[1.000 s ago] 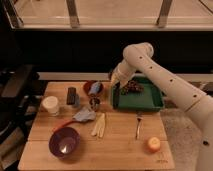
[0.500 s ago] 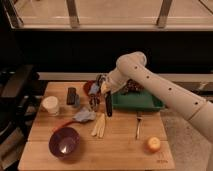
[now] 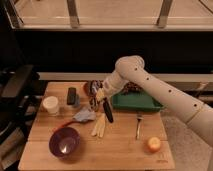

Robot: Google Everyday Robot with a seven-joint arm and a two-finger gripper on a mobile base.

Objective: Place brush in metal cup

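Only one view here, the camera view. The arm (image 3: pixel 150 82) reaches in from the right edge of the frame, and the gripper (image 3: pixel 98 95) sits just left of centre, above the back part of the table (image 3: pixel 120 150) and right beside the red bowl (image 3: pixel 88 87). A second ago it was further right, over the green tray (image 3: pixel 142 104); half a second ago it had already swung left, and now it is a bit nearer the cup side. The brush (image 3: pixel 107 111) goes with it: it hangs down from the gripper, tilted, its lower end toward frame bottom just right of the upper end of the pale wooden sticks (image 3: pixel 100 126). The pincer looks closed down on the brush's upper end; you can't make out a gap, and the brush isn't lying on the wood, so read it as held. The metal cup (image 3: pixel 71 95) stands upright left of the gripper, near but apart, just in front of the red bowl, and nothing shows inside it. So pickup is done and transport is underway, placing not yet. You likely need a short move left, then get the brush more upright over the cup mouth before letting go. The cup is narrow, so a tilted brush could catch the rim or tip it. The fork (image 3: pixel 138 125), the orange (image 3: pixel 154 145) and the purple bowl (image 3: pixel 65 142) sit in the lower frame, out of the path.
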